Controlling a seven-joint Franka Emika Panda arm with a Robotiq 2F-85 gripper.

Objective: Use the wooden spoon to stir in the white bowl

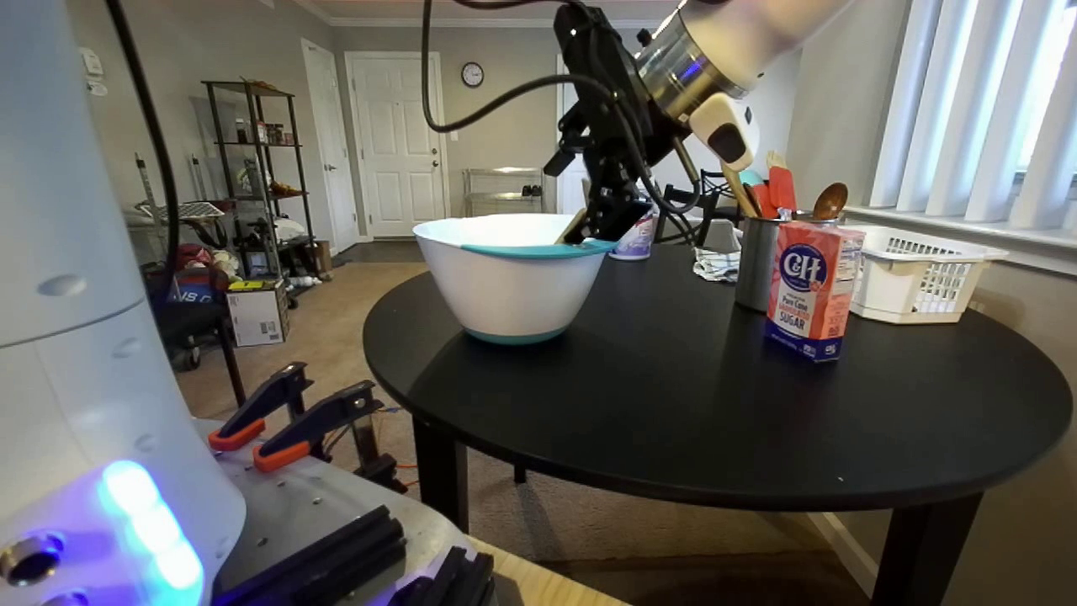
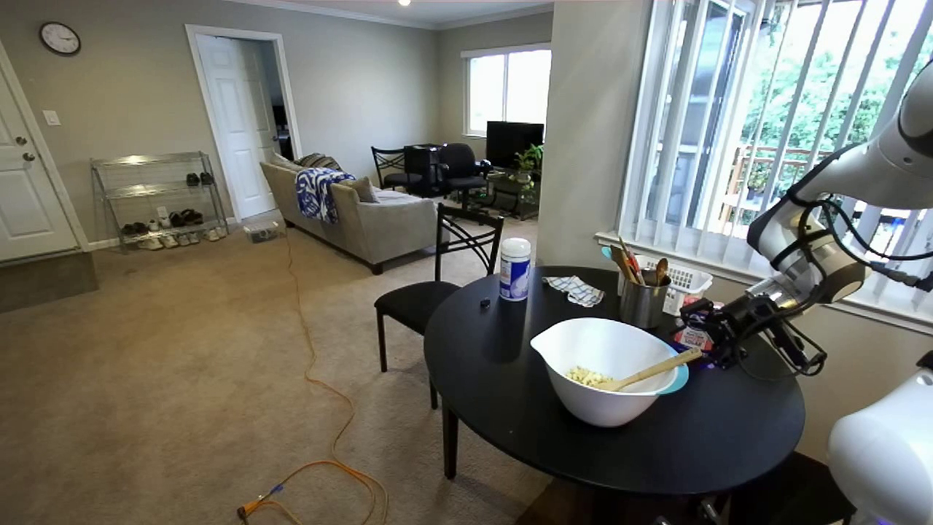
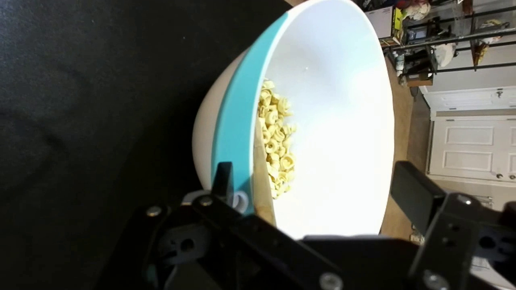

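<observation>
Pasta [image 2: 585, 376]: below claw [image 3: 316, 181], presumably what gets stirred
White bowl [image 2: 605, 408]: just ahead of claw, upright
Wooden spoon [image 2: 652, 370]: in bowl, handle over rim toward claw, likely propped for grabbing
Claw: spread wide, holding nothing; probably so handle fits between

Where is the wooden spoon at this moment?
In an exterior view, the wooden spoon leans in the white bowl, its lower end by the pasta's right edge, handle sticking out over the bowl's right rim.
</observation>
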